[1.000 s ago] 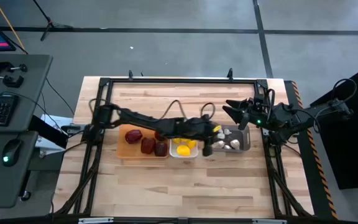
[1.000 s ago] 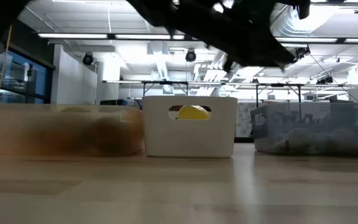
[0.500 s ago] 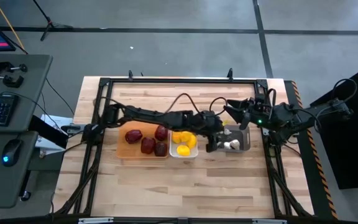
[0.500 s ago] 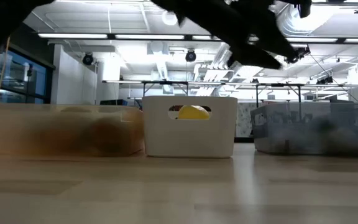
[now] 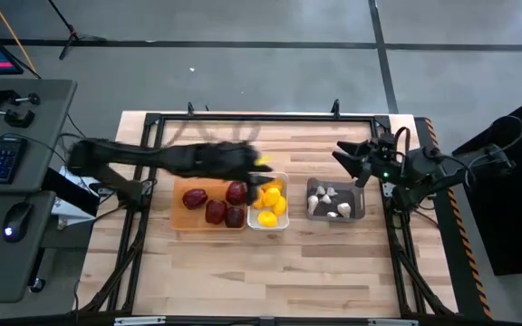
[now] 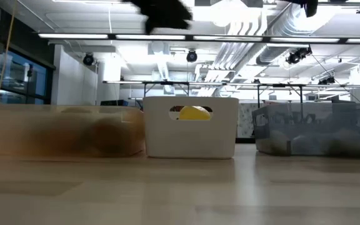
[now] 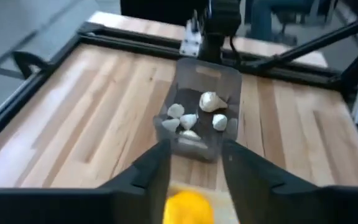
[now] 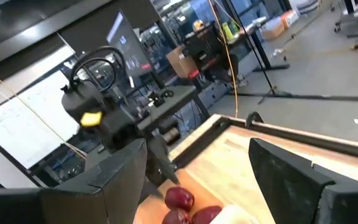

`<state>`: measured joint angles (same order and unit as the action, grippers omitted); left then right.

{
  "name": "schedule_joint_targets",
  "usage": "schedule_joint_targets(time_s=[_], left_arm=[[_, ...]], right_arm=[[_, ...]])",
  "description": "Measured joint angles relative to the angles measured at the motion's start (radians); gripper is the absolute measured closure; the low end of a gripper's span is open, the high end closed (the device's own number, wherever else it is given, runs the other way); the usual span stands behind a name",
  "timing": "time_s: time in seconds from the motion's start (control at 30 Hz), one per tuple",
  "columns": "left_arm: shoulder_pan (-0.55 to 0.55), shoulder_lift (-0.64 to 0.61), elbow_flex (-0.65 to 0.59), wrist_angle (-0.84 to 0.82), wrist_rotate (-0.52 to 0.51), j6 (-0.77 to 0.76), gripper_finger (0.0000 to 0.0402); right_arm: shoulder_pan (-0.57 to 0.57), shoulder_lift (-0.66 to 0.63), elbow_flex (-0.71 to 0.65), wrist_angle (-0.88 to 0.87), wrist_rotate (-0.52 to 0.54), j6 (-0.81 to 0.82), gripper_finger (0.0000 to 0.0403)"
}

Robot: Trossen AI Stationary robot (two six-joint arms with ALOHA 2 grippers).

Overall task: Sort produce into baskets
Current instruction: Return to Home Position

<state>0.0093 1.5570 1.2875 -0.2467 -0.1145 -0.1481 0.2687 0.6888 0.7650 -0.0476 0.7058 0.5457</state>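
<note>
garlic [image 5: 332,203] | in grey bin [image 5: 362,205] | well apart from left end effector [image 5: 252,168]

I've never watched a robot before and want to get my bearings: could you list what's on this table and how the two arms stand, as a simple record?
tray: wide flat orange tray, holds four dark red rounded pieces
middle bin: small white bin, holds several yellow lemon-like pieces
end bin: dark grey bin, holds several white garlic-like bulbs
left gripper: open, empty, raised near the white bin
right gripper: open, empty, near the grey bin's corner
</note>
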Motion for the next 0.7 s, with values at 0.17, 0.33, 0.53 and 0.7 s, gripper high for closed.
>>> schedule_joint_targets(time_s=[0.17, 0.33, 0.53, 0.7], left_arm=[[-0.029, -0.348, -0.374, 0.188, -0.037, -0.043, 0.0344], [-0.028, -0.661, -0.674, 0.290, -0.059, -0.155, 0.0397], [-0.029, -0.926, -0.953, 0.497, -0.095, -0.236, 0.0400], [-0.031, -1.066, -1.120, 0.616, -0.106, -0.312, 0.0401]], right_arm=[[0.000, 0.050, 0.000, -0.024, -0.002, 0.059, 0.0130], [0.000, 0.104, 0.000, -0.021, -0.003, 0.085, 0.0136], [0.000, 0.118, 0.000, -0.021, -0.035, 0.089, 0.0217], [0.000, 0.098, 0.000, -0.064, -0.063, 0.130, 0.0360]])
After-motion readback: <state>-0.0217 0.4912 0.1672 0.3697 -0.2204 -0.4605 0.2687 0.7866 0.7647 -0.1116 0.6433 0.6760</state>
